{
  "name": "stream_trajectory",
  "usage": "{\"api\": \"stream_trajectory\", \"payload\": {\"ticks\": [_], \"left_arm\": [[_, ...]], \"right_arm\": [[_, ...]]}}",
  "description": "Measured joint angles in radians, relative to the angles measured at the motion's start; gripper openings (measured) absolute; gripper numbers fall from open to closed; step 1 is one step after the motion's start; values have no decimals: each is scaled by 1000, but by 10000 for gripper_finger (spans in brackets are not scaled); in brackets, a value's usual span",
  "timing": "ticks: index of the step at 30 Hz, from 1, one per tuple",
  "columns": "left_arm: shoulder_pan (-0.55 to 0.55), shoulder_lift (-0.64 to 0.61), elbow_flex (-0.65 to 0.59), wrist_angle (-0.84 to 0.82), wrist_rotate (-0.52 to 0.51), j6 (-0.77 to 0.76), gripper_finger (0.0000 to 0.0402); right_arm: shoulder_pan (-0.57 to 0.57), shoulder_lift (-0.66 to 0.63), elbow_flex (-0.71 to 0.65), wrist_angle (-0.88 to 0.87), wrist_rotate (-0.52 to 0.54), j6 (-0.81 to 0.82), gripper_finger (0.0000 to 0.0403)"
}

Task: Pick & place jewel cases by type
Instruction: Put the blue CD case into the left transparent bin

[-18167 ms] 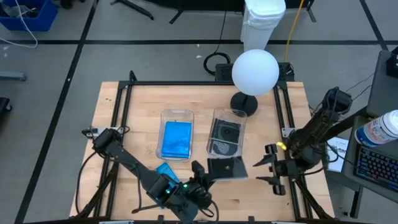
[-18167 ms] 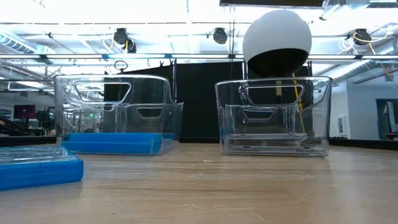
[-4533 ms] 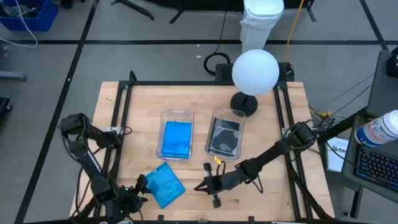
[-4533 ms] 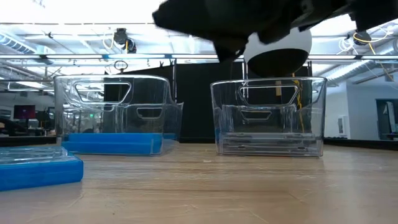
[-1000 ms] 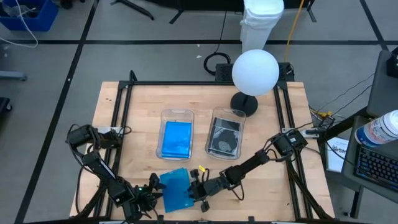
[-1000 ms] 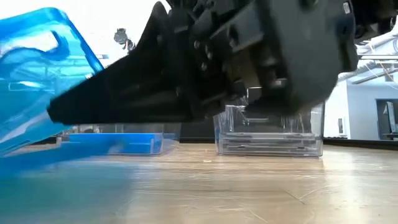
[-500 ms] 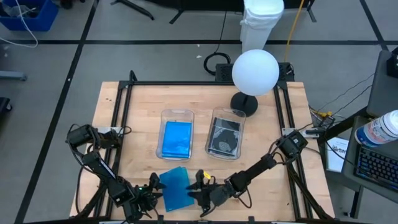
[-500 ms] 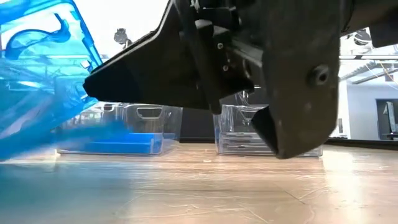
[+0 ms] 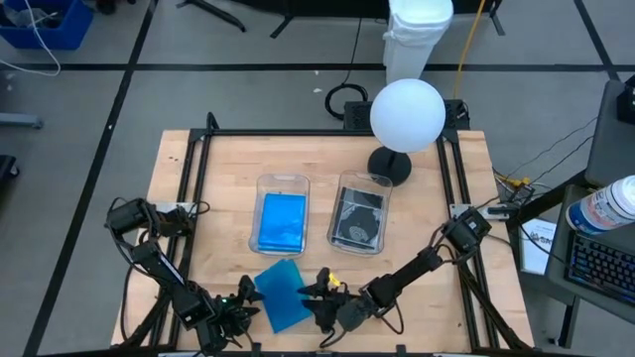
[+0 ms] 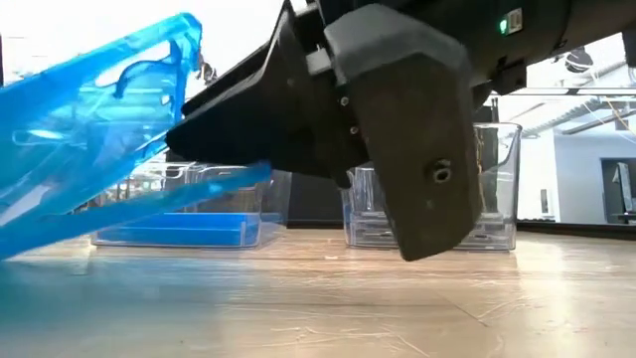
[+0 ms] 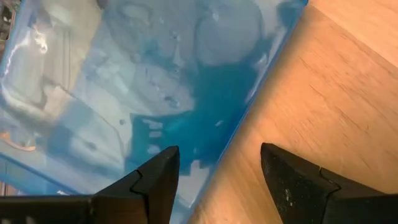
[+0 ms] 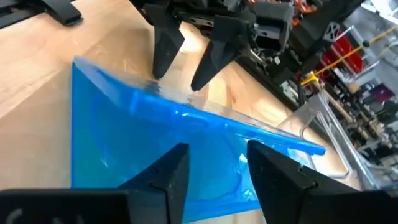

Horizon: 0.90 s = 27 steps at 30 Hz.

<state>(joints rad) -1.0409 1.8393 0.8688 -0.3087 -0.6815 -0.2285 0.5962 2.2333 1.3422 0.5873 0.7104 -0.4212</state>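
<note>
Looking level across the wooden table [image 9: 223, 169], you lose most of the scene: the right arm's dark housing fills the middle of the low view and hides much of the right bin [image 10: 497, 189] behind it. From above you can make out the fingers at the table's near edge, where both arms crowd together.

Two clear, rectangular, hard-plastic bins sit side by side mid-table. The left bin [image 9: 282, 212] holds bright blue jewel cases [image 9: 282, 220]; the right bin [image 9: 360, 213] holds clear/dark grey cases [image 9: 358, 216] with round discs showing. You cannot count the cases in either.

The loose blue jewel case [image 9: 281, 296] is a thin, flat, glossy, translucent square. It lies in front of the left bin, between the two grippers. In the low view it is tilted, its edge toward the right arm raised off the wood; whether its lower edge touches the table is cut off.

The right gripper [image 12: 213, 155] reaches over the case's near edge, its dark wedge fingers [image 12: 171, 168] parted, both on the same side of the plastic. You cannot tell whether they touch it.

The left gripper [image 11: 219, 168] hovers low at the opposite edge, fingers [image 11: 158, 174] spread wide, straddling the boundary between blue plastic and bare wood and gripping nothing.
</note>
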Motion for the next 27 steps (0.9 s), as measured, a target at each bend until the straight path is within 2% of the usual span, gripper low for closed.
{"api": "stream_trajectory", "payload": {"ticks": [8, 12, 15, 27], "left_arm": [[0, 0, 0, 3, -1, -2, 232], [0, 0, 0, 4, 0, -2, 232], [0, 0, 0, 5, 0, 5, 232], [-1, 0, -1, 23, -21, 67, 232]], "right_arm": [[23, 0, 0, 53, 5, -70, 162], [39, 0, 0, 52, 107, -104, 162], [50, 0, 0, 54, 127, -133, 162], [54, 0, 0, 53, 154, -98, 162]]}}
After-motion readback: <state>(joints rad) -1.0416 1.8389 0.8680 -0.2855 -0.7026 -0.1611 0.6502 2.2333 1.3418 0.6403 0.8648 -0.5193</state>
